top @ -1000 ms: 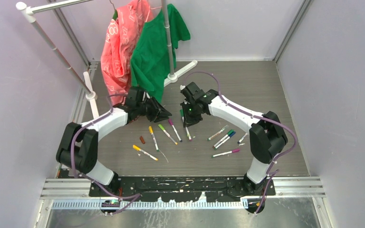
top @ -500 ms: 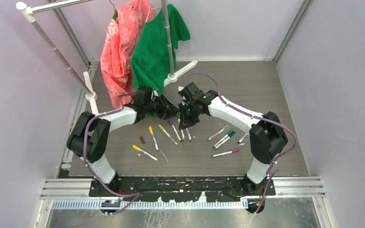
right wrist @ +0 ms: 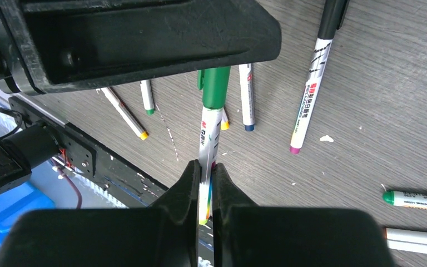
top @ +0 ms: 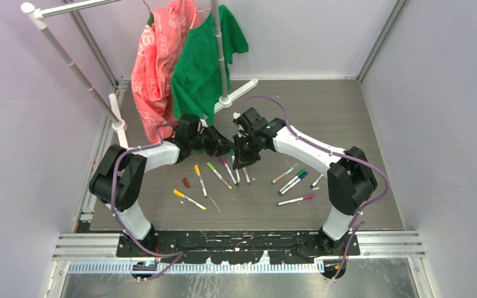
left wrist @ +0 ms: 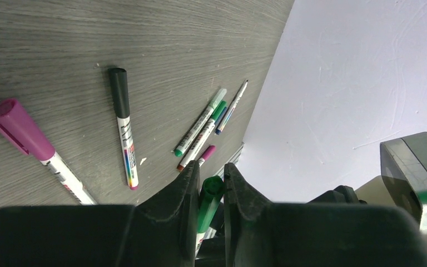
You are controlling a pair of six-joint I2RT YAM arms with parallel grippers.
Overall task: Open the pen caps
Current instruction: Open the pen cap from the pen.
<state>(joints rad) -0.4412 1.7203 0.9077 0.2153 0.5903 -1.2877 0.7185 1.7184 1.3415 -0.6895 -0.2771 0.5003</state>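
Note:
My right gripper (right wrist: 207, 173) is shut on the white barrel of a green pen (right wrist: 208, 136) and holds it above the table. My left gripper (left wrist: 208, 179) is shut on that pen's green cap (left wrist: 211, 192), which also shows in the right wrist view (right wrist: 216, 86). The cap sits on the barrel. In the top view the left gripper (top: 226, 148) and right gripper (top: 238, 153) meet mid-table. Several capped pens lie below: yellow (top: 198, 179), green (top: 218, 175), magenta (top: 228, 169), orange (top: 188, 199). A loose brown cap (top: 186, 182) lies beside them.
More pens lie to the right (top: 292, 180), and one with a magenta tip (top: 296, 200). A clothes rack with a red garment (top: 158, 56) and a green garment (top: 205, 62) stands at the back, its white base (top: 239, 92) on the table. A white pole (top: 77, 68) slants at the left.
My left arm has moved a short way right to the right gripper, and its jaws now grip the green cap. The right arm has barely moved.

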